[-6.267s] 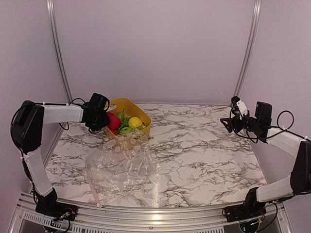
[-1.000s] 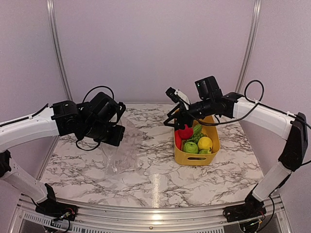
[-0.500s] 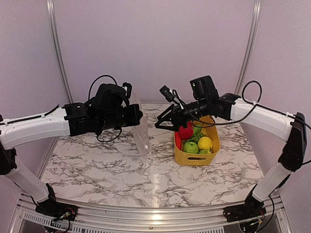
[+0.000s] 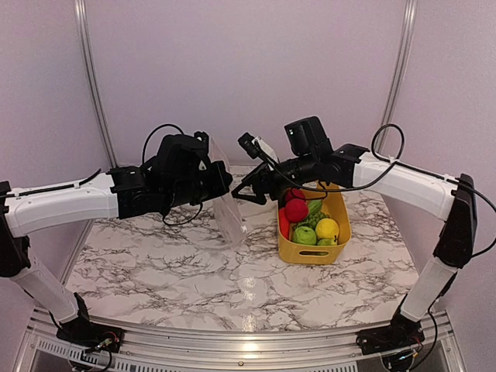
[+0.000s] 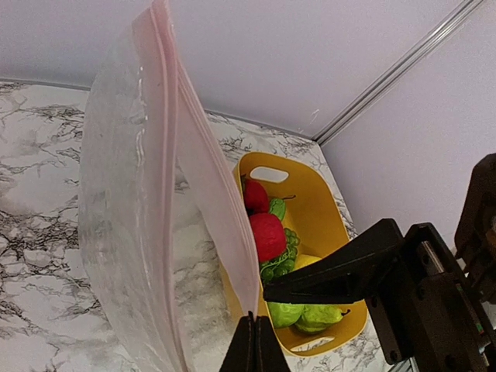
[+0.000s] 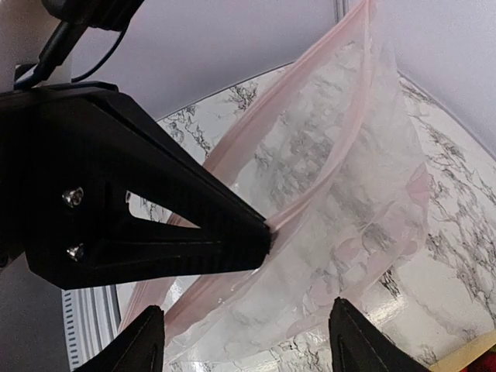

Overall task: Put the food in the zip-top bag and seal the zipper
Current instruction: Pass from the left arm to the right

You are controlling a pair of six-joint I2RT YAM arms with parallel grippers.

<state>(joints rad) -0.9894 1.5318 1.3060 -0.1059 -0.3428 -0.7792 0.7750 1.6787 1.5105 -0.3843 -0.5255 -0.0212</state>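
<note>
1. Marbled worktop, carrying the basket right of centre.
2. Clear bag, lifted between the two arms and hanging from its top edge just left of the basket. Not clear whether its lowest corner touches the worktop.
3. Yellow basket, upright on the worktop, with all the food inside.
4. Black left fingers, pinched tight on the bag's mouth edge, bearing its weight.
5. Black right fingers, spread wide and empty. Pointed at the bag from the basket side, close to the left fingers, with the bag's edge just ahead of the tips.
6. Toy food heaped in the basket: red apple on top at the far end, lemon and green pear nearer, and leafy greens in between.
7. Pink zipper along the bag's mouth, running up and away from the left fingers, its two strips slightly parted.
</note>
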